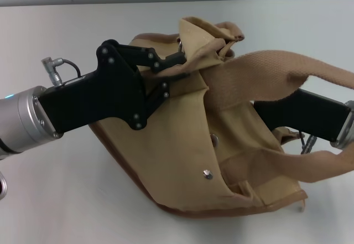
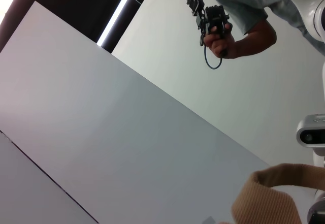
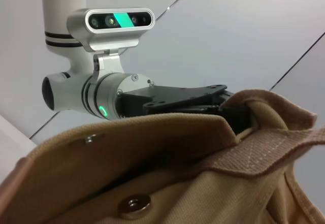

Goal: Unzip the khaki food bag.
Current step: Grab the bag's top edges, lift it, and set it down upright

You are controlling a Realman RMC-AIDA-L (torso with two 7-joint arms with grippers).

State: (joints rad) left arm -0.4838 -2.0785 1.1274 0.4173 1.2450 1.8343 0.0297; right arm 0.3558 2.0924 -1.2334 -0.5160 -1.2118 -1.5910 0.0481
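Note:
The khaki food bag (image 1: 177, 155) lies tipped on the white table, its front pocket with snap buttons (image 1: 214, 140) facing up. Its wide webbing handles (image 1: 265, 72) drape to the right. My left gripper (image 1: 181, 61) reaches in from the left and is pinched shut on the bag's top edge fabric. My right gripper's black body (image 1: 301, 114) comes in from the right under a handle, and its fingers are hidden behind the webbing. The zipper is hidden among the folds. The right wrist view shows the bag (image 3: 167, 183) close up with the left gripper (image 3: 223, 102) behind it.
The white table (image 1: 66, 200) spreads around the bag. The left wrist view looks up at a wall, a person holding a hand-held device (image 2: 216, 23), and a bit of webbing handle (image 2: 269, 198).

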